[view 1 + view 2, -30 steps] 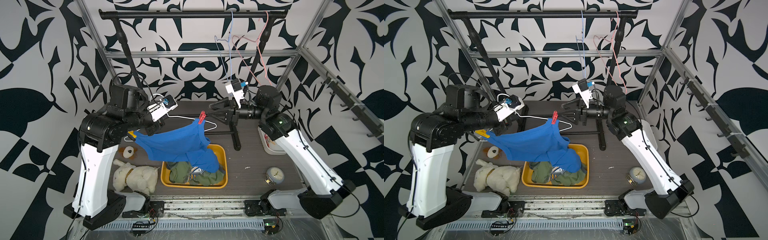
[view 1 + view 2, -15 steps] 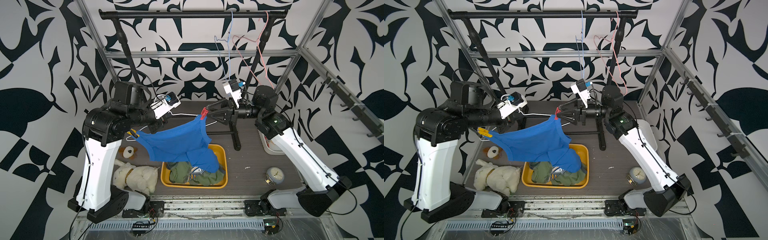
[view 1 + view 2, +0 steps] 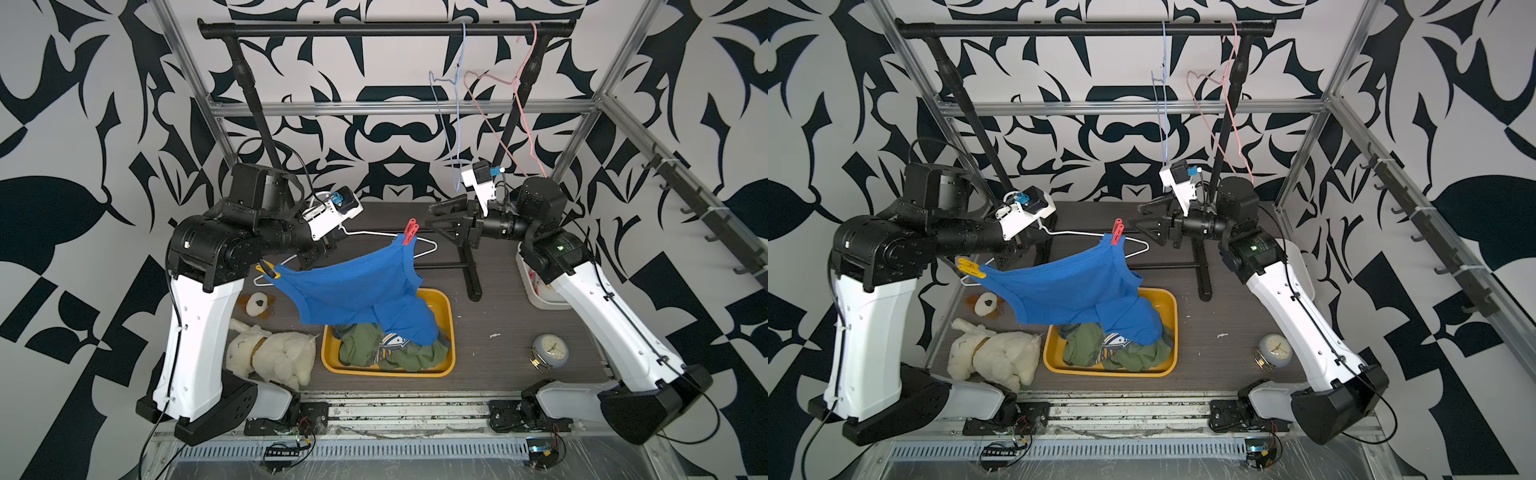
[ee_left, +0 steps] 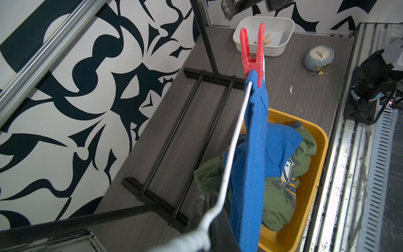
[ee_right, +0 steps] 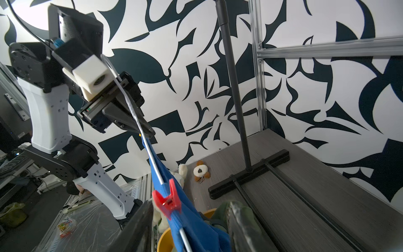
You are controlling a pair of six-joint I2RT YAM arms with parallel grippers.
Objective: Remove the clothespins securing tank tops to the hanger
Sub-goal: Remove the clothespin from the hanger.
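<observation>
A white wire hanger [image 3: 374,234] carries a bright blue tank top [image 3: 353,286], seen in both top views. A coral-red clothespin [image 3: 410,231] pins it at the end nearer my right arm, and a yellow clothespin [image 3: 266,269] pins the other end. My left gripper [image 3: 328,245] is shut on the hanger near its hook. My right gripper [image 3: 432,217] is open. In the right wrist view its fingers [image 5: 139,229] flank the wire and blue cloth, just short of the red clothespin [image 5: 166,201]. Olive tank tops [image 3: 386,353] lie in the yellow bin [image 3: 451,332].
A white tub [image 4: 281,43] holding loose pins stands by the right arm's base, with a small clock [image 3: 550,351] nearer the front. A plush dog [image 3: 274,355] lies left of the bin. The black rack's foot [image 3: 469,266] stands behind it. Bare hangers [image 3: 457,104] dangle from the rail.
My left arm has swung and lifted the hanger a little, carrying the red clothespin up toward the right gripper. The right gripper has shifted slightly beside it, its opening unchanged.
</observation>
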